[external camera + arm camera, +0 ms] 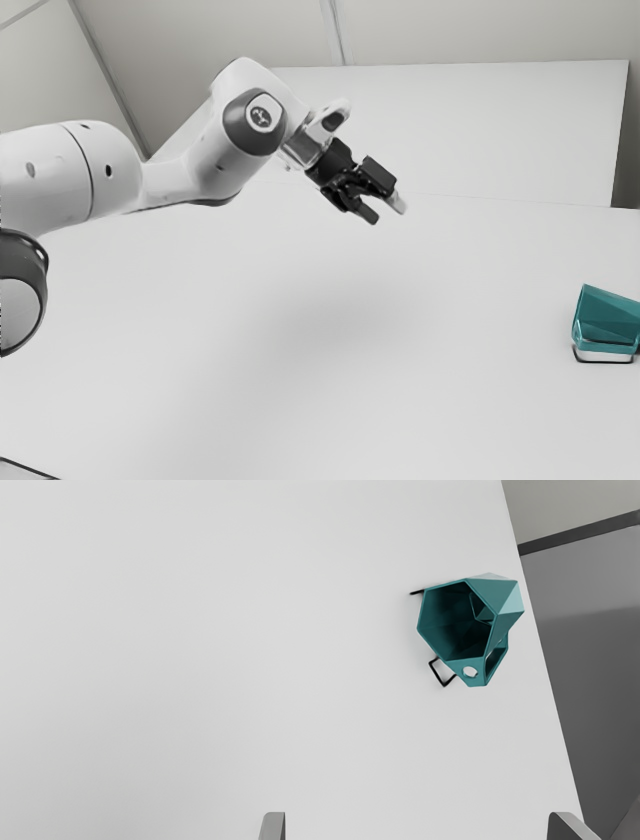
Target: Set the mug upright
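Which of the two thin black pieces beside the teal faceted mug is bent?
The near piece, closer to the black two-finger gripper: it turns a sharp corner; the far piece looks straight.

A broad white tabletop (300,420) spreads under soft, diffuse light, with faint grey shading across it. Behind it stands a flat white panel (500,120), perhaps a board or another surface, against a pale grey wall (200,30). Past the tabletop's straight edge, the wrist view shows a dark strip (575,534) bordering a grey surface (590,680).
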Controlling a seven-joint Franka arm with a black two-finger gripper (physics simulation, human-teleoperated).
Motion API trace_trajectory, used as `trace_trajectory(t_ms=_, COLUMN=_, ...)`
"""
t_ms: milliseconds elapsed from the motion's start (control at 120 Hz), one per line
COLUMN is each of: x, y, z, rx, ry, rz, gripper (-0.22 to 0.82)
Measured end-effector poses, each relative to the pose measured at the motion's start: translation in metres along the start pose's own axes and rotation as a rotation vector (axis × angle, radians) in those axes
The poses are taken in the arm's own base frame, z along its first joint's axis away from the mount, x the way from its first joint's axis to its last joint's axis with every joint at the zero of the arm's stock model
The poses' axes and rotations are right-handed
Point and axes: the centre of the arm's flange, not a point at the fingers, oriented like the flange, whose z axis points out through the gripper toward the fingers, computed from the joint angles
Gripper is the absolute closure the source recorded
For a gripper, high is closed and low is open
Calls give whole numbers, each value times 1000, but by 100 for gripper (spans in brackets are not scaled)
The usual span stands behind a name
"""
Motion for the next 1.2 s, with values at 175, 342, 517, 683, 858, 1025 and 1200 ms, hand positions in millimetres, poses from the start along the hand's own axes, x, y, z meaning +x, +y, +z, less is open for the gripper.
trace_trajectory(t_ms=175, x=3, y=5, z=34, rx=-67, ry=18, rz=-3, gripper=3)
trace_trajectory(t_ms=342, x=2, y=10, z=69, rx=-102, ry=3, rz=1, gripper=3)
trace_trajectory(t_ms=517, x=3, y=20, z=108, rx=-123, ry=-10, rz=18, gripper=3)
trace_trajectory(t_ms=683, x=15, y=35, z=135, rx=-135, ry=-9, rz=60, gripper=3)
trace_trajectory(t_ms=858, x=19, y=48, z=159, rx=-164, ry=-14, rz=65, gripper=3)
trace_trajectory(t_ms=1025, x=17, y=65, z=181, rx=-183, ry=-31, rz=54, gripper=3)
trace_trajectory(t_ms=1200, x=12, y=71, z=205, rx=-197, ry=-56, rz=23, gripper=3)
